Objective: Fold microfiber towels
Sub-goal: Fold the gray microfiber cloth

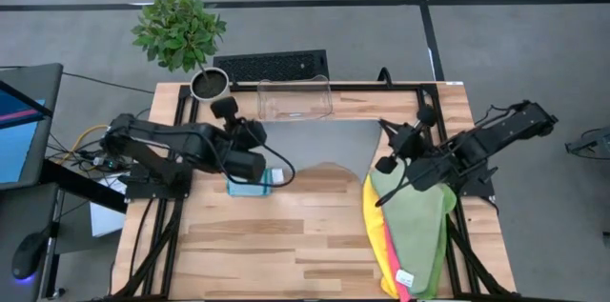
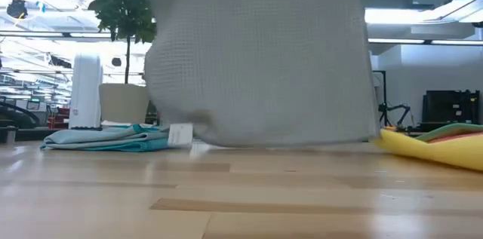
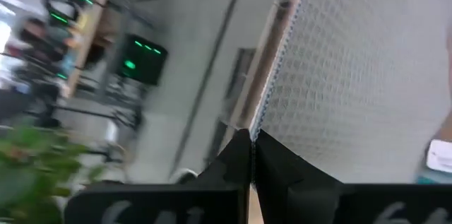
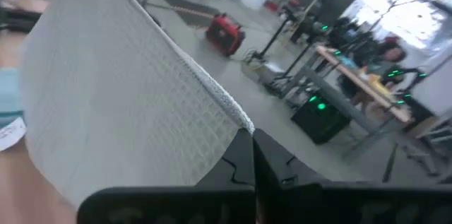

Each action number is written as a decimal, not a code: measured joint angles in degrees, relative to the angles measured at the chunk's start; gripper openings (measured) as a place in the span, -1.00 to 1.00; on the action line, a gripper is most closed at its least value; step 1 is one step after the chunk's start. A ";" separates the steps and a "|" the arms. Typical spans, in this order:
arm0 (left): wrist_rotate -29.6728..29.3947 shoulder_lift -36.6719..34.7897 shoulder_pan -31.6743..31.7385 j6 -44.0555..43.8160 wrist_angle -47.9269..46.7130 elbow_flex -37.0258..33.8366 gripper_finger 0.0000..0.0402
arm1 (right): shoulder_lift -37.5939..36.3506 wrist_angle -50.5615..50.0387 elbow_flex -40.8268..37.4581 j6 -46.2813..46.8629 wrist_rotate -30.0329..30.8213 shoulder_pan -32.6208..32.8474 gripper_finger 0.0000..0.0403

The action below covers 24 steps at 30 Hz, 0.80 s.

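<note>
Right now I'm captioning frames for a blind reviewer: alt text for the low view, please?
A grey waffle-weave microfiber towel hangs spread over the wooden table. A folded light blue towel lies on one side, a yellow towel on the other.

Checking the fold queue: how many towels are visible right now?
At least 6: grey towel held up between both arms, folded teal towel by the left arm, and a right-side pile of yellow, pink and two green towels. More may be hidden.
</note>
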 joint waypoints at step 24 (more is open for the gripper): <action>29.34 3.27 -17.56 -23.16 1.93 2.39 -1.00 | 19.24 1.30 0.00 33.92 -11.02 24.05 -0.95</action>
